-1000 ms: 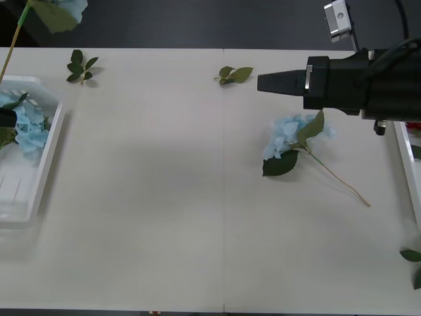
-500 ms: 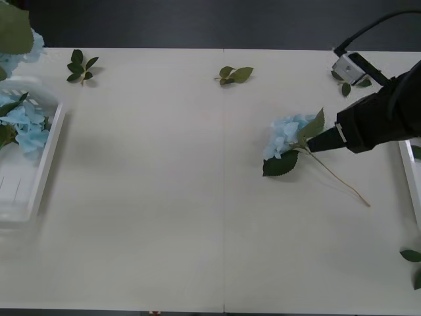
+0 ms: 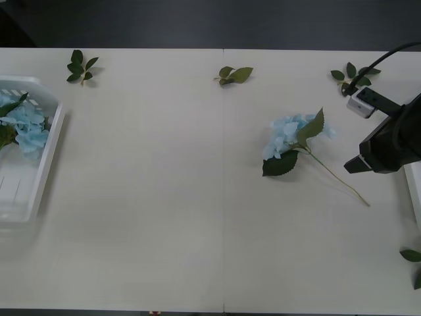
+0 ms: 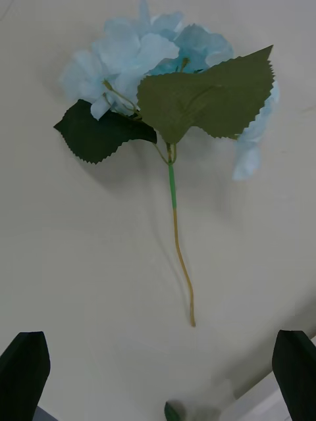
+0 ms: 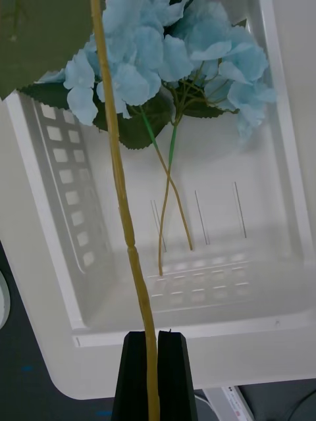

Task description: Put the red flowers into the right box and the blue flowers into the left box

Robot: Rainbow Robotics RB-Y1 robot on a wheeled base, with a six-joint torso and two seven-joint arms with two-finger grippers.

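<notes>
1. In the front view, a pale sky-blue artificial hydrangea flower [image 3: 291,135] with large green leaves was seen lying flat on the white bench [image 3: 164,197], its thin stem running from the head toward the black right claw [image 3: 353,165], which hung just beside the stem tip. A loose green leaf sprig [image 3: 235,74] lay well apart, and nothing was seen standing between claw and stem.
2. In the right wrist view, the stem was seen pointing back between the claw's spread fingers [image 4: 25,368], which were empty.
3. In the left wrist view, the left claw [image 5: 153,375] was clamped on the yellow-green stem of another blue flower [image 5: 122,197], held over the shallow white perforated plastic left box [image 5: 276,197], where blue clusters [image 5: 197,52] lay.
</notes>
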